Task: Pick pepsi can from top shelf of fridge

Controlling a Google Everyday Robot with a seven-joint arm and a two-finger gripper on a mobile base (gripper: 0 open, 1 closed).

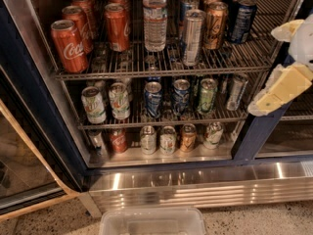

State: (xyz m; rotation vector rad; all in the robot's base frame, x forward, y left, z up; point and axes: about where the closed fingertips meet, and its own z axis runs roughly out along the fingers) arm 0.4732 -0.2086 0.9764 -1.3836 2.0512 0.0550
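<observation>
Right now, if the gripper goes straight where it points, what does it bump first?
Probably the dark blue frame post, below the gripper at the right edge. It points down-left, away from the pepsi can. Depth is unclear.

- The pepsi can, deep blue with a silver rim and lid, stands upright at the right end of the top shelf, just right of a bronze can and in front of another dark can.
- The top shelf, a silvery wire rack of thin parallel rods with a front bar, spans the cooler's width and carries rows of upright cans and one water bottle.
- The fridge stands open to view, with a dark blue frame, steel-lined sides, three stocked racks and a ribbed stainless base panel.
- The gripper, cream and yellow, hangs at the fridge's right edge, below and right of the pepsi can, clear of it.
</observation>
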